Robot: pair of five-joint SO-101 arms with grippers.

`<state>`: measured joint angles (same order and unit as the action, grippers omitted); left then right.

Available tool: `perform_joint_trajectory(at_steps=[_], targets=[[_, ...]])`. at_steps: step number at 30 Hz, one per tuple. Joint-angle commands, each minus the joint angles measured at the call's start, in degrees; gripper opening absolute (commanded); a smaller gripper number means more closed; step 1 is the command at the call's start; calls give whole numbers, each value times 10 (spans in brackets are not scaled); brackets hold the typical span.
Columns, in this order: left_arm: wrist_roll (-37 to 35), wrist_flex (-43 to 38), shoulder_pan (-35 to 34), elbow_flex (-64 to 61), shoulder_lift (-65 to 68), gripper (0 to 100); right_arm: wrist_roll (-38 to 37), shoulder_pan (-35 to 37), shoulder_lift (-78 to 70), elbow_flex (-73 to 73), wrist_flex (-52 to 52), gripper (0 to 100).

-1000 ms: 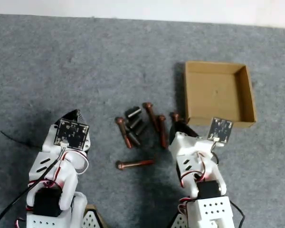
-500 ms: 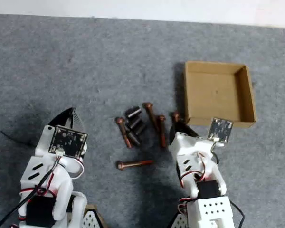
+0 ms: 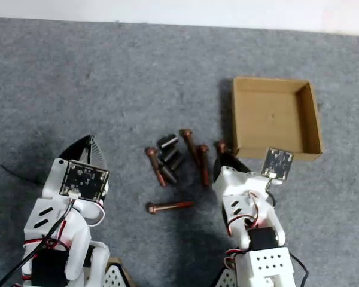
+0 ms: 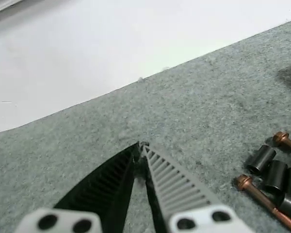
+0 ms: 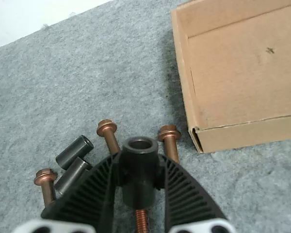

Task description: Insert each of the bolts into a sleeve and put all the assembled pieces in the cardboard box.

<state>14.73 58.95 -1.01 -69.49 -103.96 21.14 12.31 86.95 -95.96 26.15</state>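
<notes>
- Right gripper [image 5: 139,159] is clamped on a dark sleeve [image 5: 138,182], which it holds upright with the open bore facing the wrist camera. A copper threaded stem [image 5: 141,221] shows just under the sleeve. I cannot tell whether it sits in the bore or lies on the mat [image 3: 107,78] beneath.
- Left gripper [image 4: 141,145] has its fingers pressed together on nothing. It hangs over bare mat at about 9 o'clock from the parts pile, well apart from it.
- In the high view, the bolts [image 3: 203,164] and loose sleeves [image 3: 169,156] lie clustered at 9 o'clock from the right gripper [image 3: 227,158]. A lone bolt [image 3: 169,207] lies at 6 o'clock from that cluster.
- Cardboard box [image 3: 272,116] stands near the right gripper, at about 1 o'clock from it. No assembled piece lies in it.
- Risk: if the stem is only loosely seated, lifting or tilting the sleeve toward the box could let the bolt slide out.
- Risk: the smooth, round sleeve could twist or slip between the ribbed fingers.
- Risk: two bolt heads lie just beside the right fingertips, so a sideways sweep could roll them away or into the pile.
- Risk: the box wall is close, and a low carry could catch its rim and shove the box.
</notes>
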Motion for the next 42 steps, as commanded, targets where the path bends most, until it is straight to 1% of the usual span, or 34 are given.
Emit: perform_joint_trajectory(at_steps=[1, 9, 13, 16, 21, 26, 29, 33, 37, 39, 42], targets=[[3, -1, 3, 36, 5, 25, -6, -3, 10, -59, 0, 9], [3, -1, 3, 49, 5, 25, -6, -3, 10, -59, 0, 9], [3, 3, 2, 100, 29, 25, -6, -3, 10, -59, 0, 9], [-1, 12, -20, 181, 122, 25, -6, -3, 10, -59, 0, 9], [-4, 42, -67, 318, 329, 25, -6, -3, 10, -59, 0, 9], [-98, 81, -66, 375, 475, 25, -6, -3, 10, -59, 0, 9], [-148, 80, -37, 375, 529, 25, -6, -3, 10, -59, 0, 9], [-185, 77, 36, 351, 589, 25, -6, -3, 10, -59, 0, 9], [-216, 69, 74, 325, 658, 26, -6, -3, 11, -59, 0, 9], [-220, 45, 85, 313, 698, 55, -6, -3, 11, -59, 0, 9], [-220, 3, 93, 289, 747, 142, -6, -3, 12, -59, 0, 9]])
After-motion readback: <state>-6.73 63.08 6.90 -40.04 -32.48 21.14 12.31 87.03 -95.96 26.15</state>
